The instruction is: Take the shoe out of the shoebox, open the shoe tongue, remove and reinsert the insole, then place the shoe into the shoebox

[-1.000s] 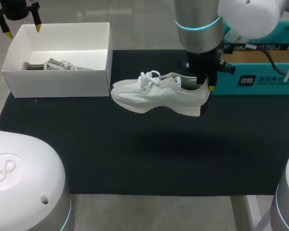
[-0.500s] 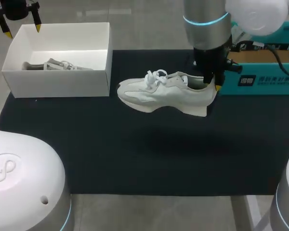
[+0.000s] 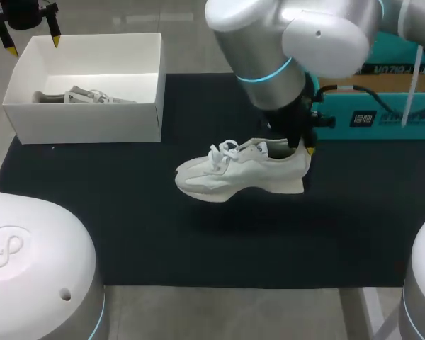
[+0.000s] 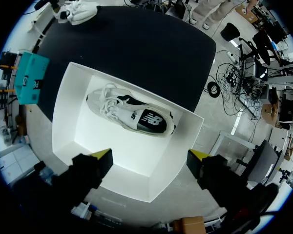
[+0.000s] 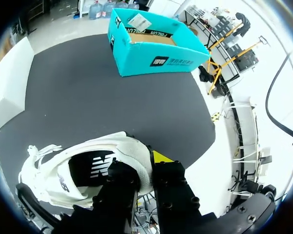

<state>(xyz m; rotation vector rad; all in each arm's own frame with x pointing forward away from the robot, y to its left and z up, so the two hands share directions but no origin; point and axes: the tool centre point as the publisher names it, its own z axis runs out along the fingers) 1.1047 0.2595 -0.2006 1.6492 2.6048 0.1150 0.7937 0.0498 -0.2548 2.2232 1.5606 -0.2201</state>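
Right pincer point(image 3: 302, 147) clamps shoe point(image 3: 234, 173) heel, teal box point(image 3: 382, 117) just behind; left pincer point(image 3: 34, 44) spread above shoebox point(image 3: 85, 124).

The left gripper point(image 4: 151, 156) hangs over the near wall of a white shoebox point(image 4: 136, 151) in the middle of the frame. Its yellow fingers are wide apart and hold nothing. A white shoe point(image 4: 129, 115) lies in the box. Past it is a black mat point(image 4: 136, 53), with a second shoe point(image 4: 80, 10) at the upper left and a teal box point(image 4: 31, 78) at the left edge
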